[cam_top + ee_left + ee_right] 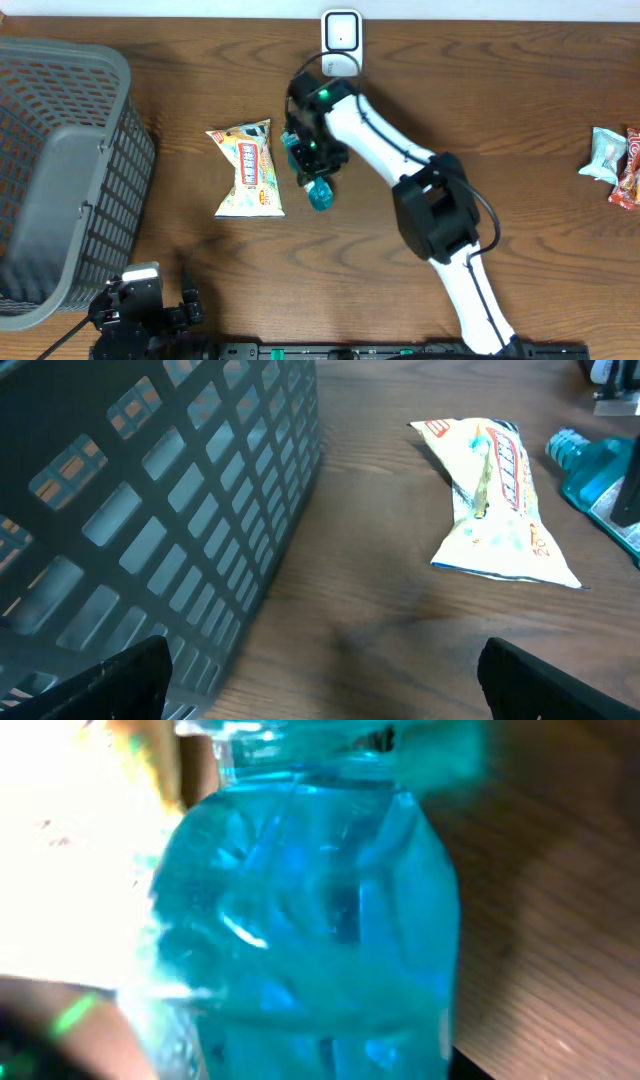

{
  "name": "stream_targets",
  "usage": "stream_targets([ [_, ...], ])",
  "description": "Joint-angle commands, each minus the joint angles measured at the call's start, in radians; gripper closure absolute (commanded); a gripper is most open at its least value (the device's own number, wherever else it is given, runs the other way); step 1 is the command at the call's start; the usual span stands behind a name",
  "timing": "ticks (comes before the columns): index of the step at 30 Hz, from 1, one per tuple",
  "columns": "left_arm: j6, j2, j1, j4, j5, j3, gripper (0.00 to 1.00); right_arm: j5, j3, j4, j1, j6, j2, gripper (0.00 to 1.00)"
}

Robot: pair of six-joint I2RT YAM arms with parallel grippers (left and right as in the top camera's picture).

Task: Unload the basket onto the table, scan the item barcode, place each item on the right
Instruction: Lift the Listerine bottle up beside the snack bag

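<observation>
at the far left stands a grey mesh basket, and near its front corner the left gripper hangs well above the wooden table with its fingers spread wide and nothing between them

to the right of it a white and yellow snack bag lies flat, crinkled and pinched in at the middle

just right of the bag is the thing that matters, a small blue bottle lying on its side near the middle of the table, with the right gripper down on top of it; from above the fingers look closed round its upper half, with the lower end poking out toward the near side, and the wrist camera sees mostly blue plastic

i'd guess it is light but smooth and rounded, so it could roll or slide in a loose pinch, and thin walls may dent if squeezed hard; across the body, where the gripper is now, seems the right hold, provided the barcode is left uncovered, though i can't see a barcode anywhere

beyond the bottle, at the far edge, sits a white box, probably the scanner

far right, well apart, lie a few small packets
</observation>
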Motion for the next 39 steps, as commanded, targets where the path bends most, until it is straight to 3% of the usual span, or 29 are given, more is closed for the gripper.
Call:
stream_targets([
  [1, 0.014, -0.001, 0.003, 0.0, -0.013, 0.004, 0.02, -0.19, -0.025, 0.003, -0.043, -0.227, 0.005, 0.83],
  [12, 0.014, -0.001, 0.003, 0.0, -0.013, 0.004, 0.02, -0.075, -0.036, 0.0, -0.046, -0.227, -0.002, 0.74],
  [17, 0.014, -0.001, 0.003, 0.0, -0.013, 0.004, 0.02, -0.074, -0.034, 0.003, -0.035, -0.216, -0.022, 0.59],
  [24, 0.014, -0.001, 0.003, 0.0, -0.013, 0.004, 0.02, -0.07, -0.034, 0.024, -0.011, -0.216, -0.098, 0.49],
  [26, 0.014, -0.001, 0.003, 0.0, -0.013, 0.004, 0.02, -0.071, -0.034, 0.026, 0.004, -0.216, -0.103, 0.48],
  [28, 0.014, -0.001, 0.003, 0.0, -0.013, 0.004, 0.02, -0.071, -0.034, 0.026, 0.018, -0.205, -0.102, 0.57],
  [30, 0.014, -0.001, 0.003, 0.0, -0.013, 0.004, 0.02, -0.07, -0.034, 0.029, 0.027, -0.2, -0.102, 0.6],
  [35, 0.014, -0.001, 0.003, 0.0, -0.013, 0.004, 0.02, -0.027, -0.034, 0.051, 0.046, -0.165, -0.102, 0.46],
  [39, 0.014, -0.001, 0.003, 0.0, -0.013, 0.004, 0.02, 0.126, -0.031, 0.06, 0.063, -0.082, -0.108, 0.4],
])
